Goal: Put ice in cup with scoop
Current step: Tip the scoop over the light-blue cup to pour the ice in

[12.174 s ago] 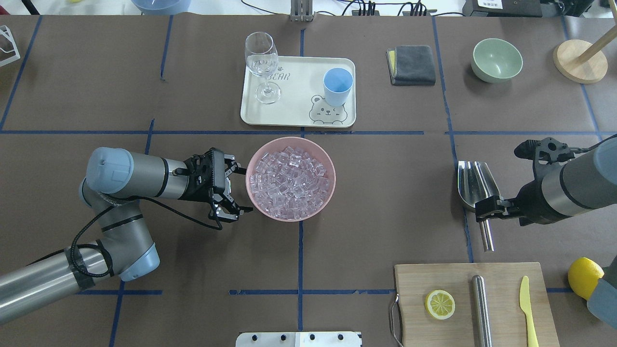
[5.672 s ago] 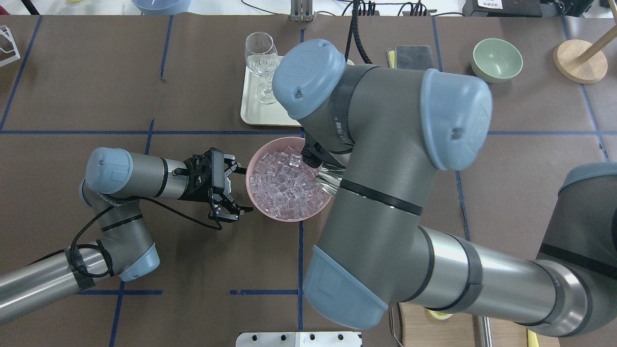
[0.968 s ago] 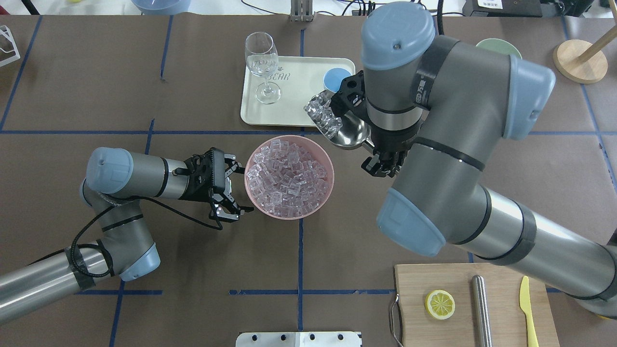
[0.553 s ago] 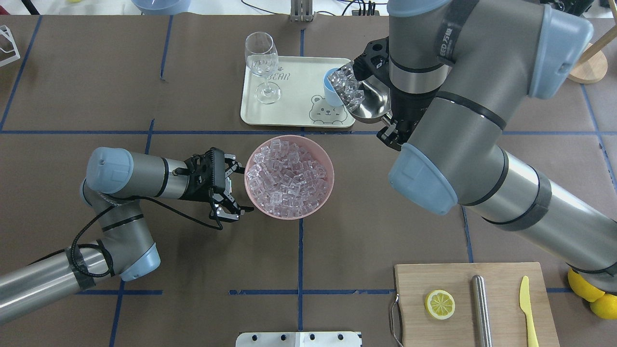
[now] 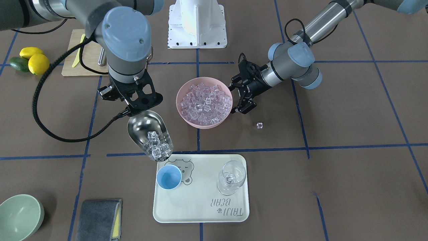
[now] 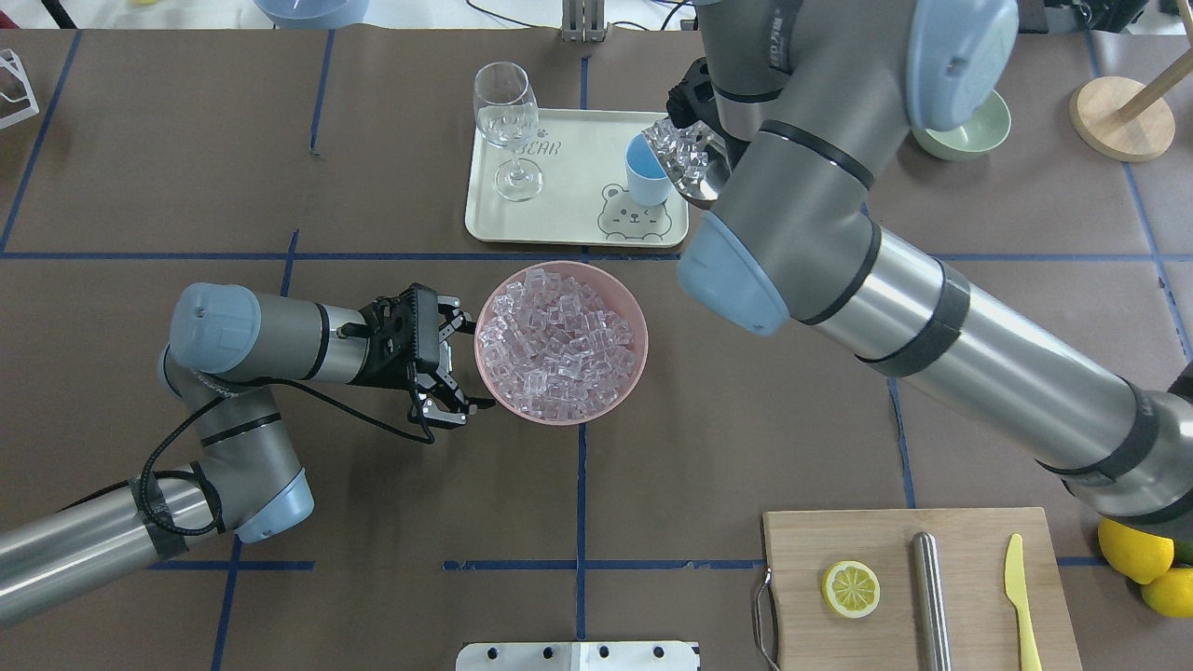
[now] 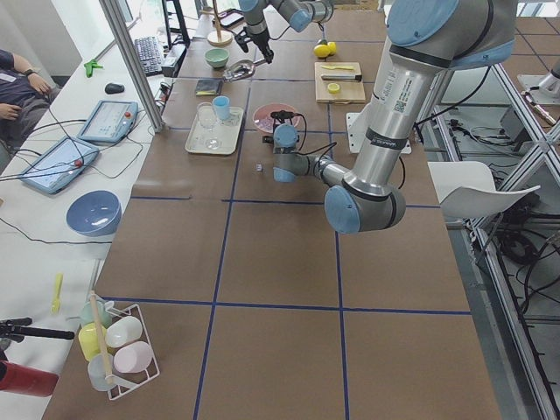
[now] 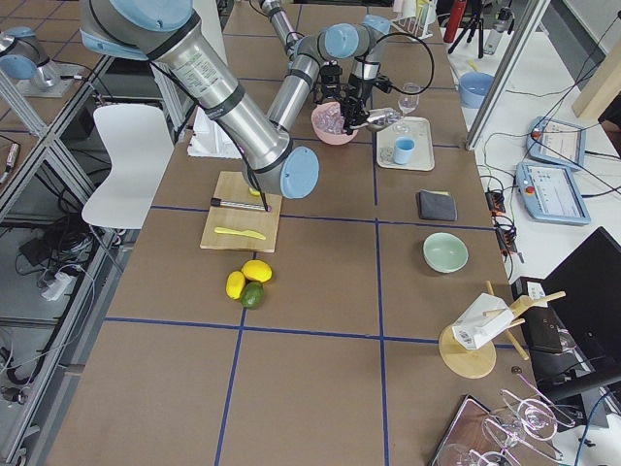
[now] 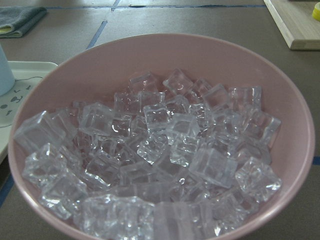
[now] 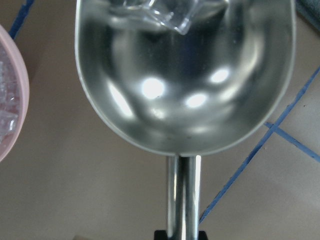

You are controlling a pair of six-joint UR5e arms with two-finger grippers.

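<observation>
The steel scoop (image 5: 147, 132) hangs tilted mouth-down just above the light-blue cup (image 5: 169, 177), with several ice cubes (image 5: 157, 146) at its lip. In the overhead view the scoop's icy mouth (image 6: 685, 157) overlaps the cup's (image 6: 645, 179) right rim. My right gripper (image 5: 132, 100) is shut on the scoop's handle (image 10: 182, 200). The pink bowl (image 5: 200, 123) holds many ice cubes (image 6: 559, 340). My left gripper (image 6: 459, 363) is open and empty at the bowl's left side; it also shows in the front view (image 5: 236, 98). The cup's inside looks empty.
The cup and a wine glass (image 5: 230, 177) stand on a cream tray (image 5: 200, 207). One stray ice cube (image 5: 259, 125) lies on the table. A green bowl (image 5: 18, 214), grey cloth (image 5: 98, 214), cutting board (image 6: 969, 531) and lemons (image 5: 33, 60) lie around.
My right arm has carried the loaded scoop from beside the pink bowl to the cup and tilted its mouth down over the rim. The left arm has stayed put.
</observation>
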